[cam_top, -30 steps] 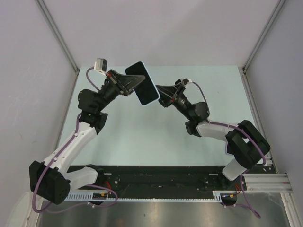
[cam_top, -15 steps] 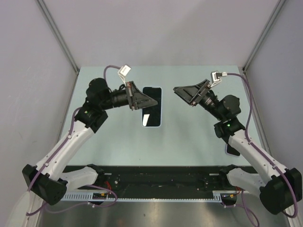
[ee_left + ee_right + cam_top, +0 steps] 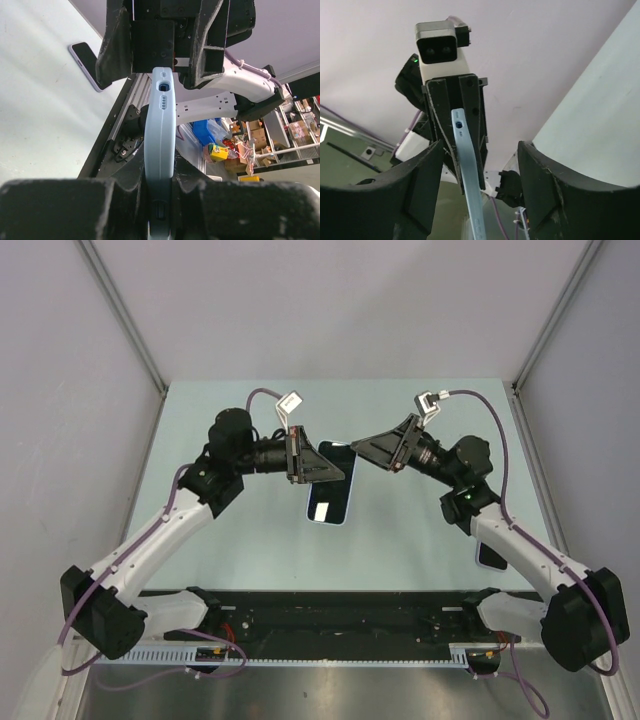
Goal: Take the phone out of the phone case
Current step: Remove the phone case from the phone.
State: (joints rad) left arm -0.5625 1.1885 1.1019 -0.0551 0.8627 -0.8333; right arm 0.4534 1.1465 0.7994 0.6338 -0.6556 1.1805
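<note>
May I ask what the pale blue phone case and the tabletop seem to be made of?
Phone case: probably soft silicone or rubbery plastic, matte pale blue, with rounded edges and moulded port holes.
Tabletop: smooth pale green sheet, perhaps laminate or a mat; uncertain.

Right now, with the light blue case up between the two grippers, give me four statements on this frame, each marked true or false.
1. The left gripper is shut on the light blue phone case. True.
2. The right gripper is clamped on the case. False: its jaws stand open on either side of the case's free end.
3. The case lies flat on the table. False: it is held up off the table.
4. A phone lies flat on the table beside the right arm. True.
</note>
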